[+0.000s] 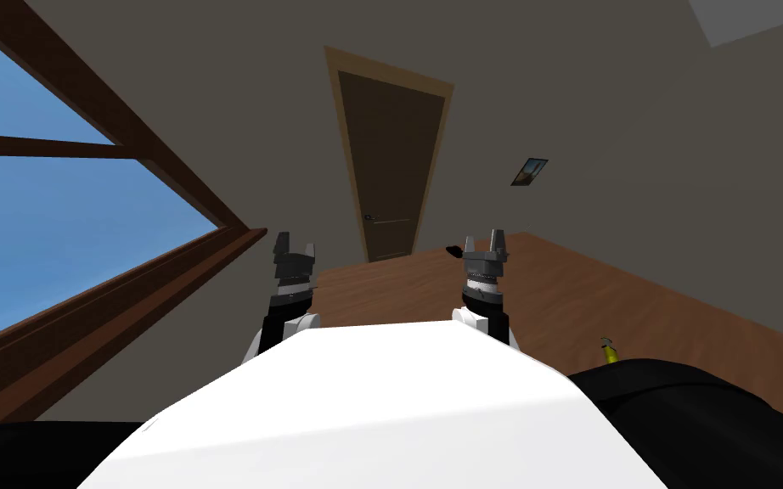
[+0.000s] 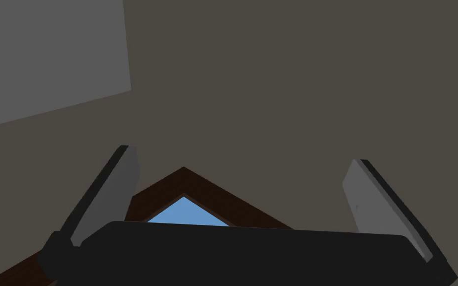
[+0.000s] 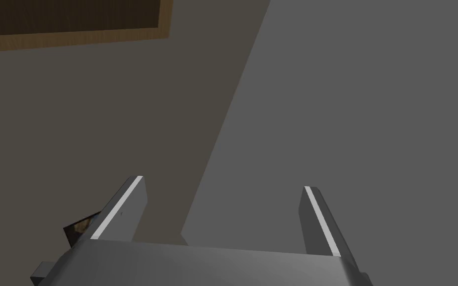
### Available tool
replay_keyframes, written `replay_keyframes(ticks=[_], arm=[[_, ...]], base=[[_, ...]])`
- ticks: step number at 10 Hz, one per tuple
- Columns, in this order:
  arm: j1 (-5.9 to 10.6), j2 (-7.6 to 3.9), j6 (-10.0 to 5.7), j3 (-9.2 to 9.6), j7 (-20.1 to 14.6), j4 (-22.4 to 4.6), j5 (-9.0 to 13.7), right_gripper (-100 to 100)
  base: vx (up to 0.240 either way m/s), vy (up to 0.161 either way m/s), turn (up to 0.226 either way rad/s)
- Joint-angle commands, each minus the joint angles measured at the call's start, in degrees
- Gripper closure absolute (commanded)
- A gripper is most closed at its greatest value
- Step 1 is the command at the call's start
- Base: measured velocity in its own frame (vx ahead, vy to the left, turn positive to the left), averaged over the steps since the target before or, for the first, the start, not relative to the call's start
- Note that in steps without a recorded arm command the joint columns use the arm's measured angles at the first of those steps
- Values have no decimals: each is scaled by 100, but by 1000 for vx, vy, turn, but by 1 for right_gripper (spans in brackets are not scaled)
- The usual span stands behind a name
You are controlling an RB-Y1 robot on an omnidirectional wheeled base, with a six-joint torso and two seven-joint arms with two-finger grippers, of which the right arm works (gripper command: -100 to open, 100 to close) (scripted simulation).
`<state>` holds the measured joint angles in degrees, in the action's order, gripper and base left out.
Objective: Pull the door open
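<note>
A dark brown door [image 1: 390, 161] in a lighter wooden frame stands shut in the far wall, well ahead of me. Its small handle [image 1: 369, 218] sits low on the door's left side. The top corner of the door frame [image 3: 74, 35] also appears in the right wrist view. My left gripper [image 1: 294, 245] is raised in front of my chest, open and holding nothing, its fingers [image 2: 118, 183] spread wide. My right gripper [image 1: 485, 240] is raised beside it, open as well, with its fingers [image 3: 123, 206] apart. Both are far short of the door.
A large window [image 1: 50, 204] with a dark wooden frame runs along the left wall. Brown wooden floor [image 1: 602, 289] stretches to the door. A small dark object [image 1: 453, 250] lies on the floor near the door, a yellow item [image 1: 608, 351] at right. A small picture [image 1: 530, 171] hangs right of the door.
</note>
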<state>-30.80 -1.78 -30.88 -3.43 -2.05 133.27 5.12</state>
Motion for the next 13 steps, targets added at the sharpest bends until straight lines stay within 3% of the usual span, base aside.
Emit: replay_keyframes(ticks=[1,8,13], arm=[[76,-37,-16,-2,12,-175,29,-100],[453,-204,-97,-14,70,-1037,172,-100],[812,-351,-174,-25,126,-1834,309,-100]], base=[[50,18,83],[94,33,70],[89,34,93]])
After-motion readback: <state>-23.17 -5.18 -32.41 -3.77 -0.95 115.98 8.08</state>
